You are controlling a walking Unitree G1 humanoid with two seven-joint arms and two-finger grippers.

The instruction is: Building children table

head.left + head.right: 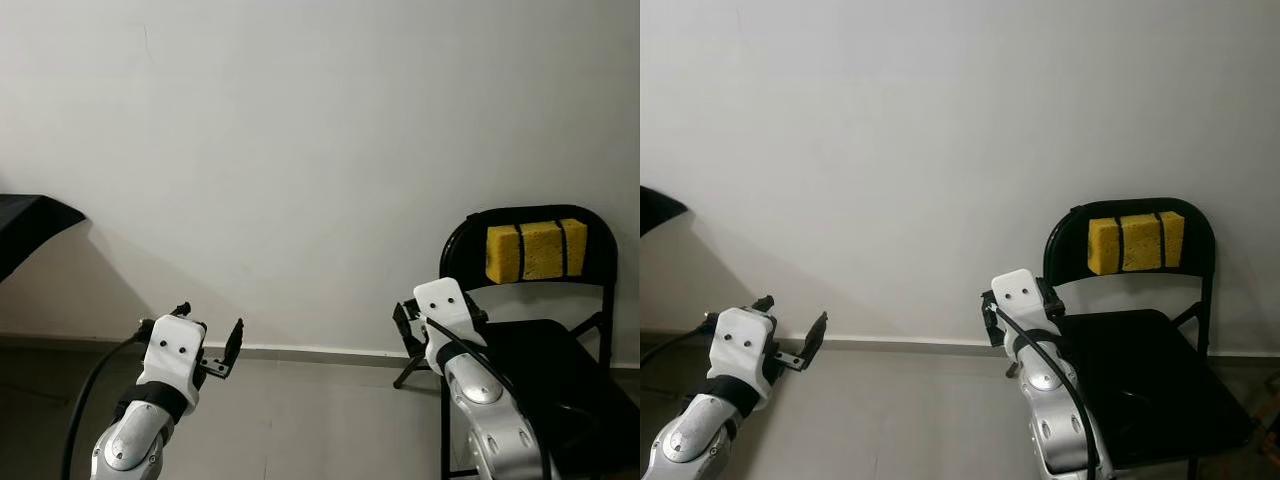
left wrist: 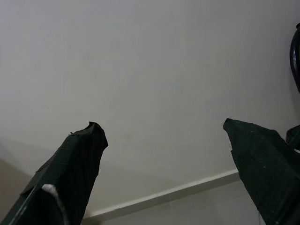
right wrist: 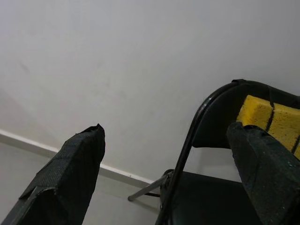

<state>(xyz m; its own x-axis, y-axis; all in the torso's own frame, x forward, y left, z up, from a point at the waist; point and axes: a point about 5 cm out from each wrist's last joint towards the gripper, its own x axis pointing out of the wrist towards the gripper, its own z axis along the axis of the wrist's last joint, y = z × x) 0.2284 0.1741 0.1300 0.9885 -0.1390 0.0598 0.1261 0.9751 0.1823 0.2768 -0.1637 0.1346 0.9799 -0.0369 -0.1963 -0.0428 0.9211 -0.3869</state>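
1. Left eye view: I see a bare white wall (image 1: 300,150) ahead, with a pale skirting strip where it meets the grey floor (image 1: 300,420). The left gripper (image 1: 212,342) is raised in front of the wall, its fingers spread apart and holding nothing. A black folding chair (image 1: 540,350) stands against the wall on the right, with a yellow sponge (image 1: 536,250) strapped to its backrest by two black bands. A dark object (image 1: 30,225) pokes in from the left edge.
2. Right eye view: the right gripper (image 1: 992,318) sits just left of the chair's seat edge; from here I cannot tell how its fingers are set.
3. Left wrist view: both black fingers (image 2: 70,168) stand wide apart, empty, facing the wall and skirting.
4. Right wrist view: the fingers (image 3: 70,173) are released and well apart, grasping nothing, pointing at the chair's frame and the sponge. I cannot make out any table parts.
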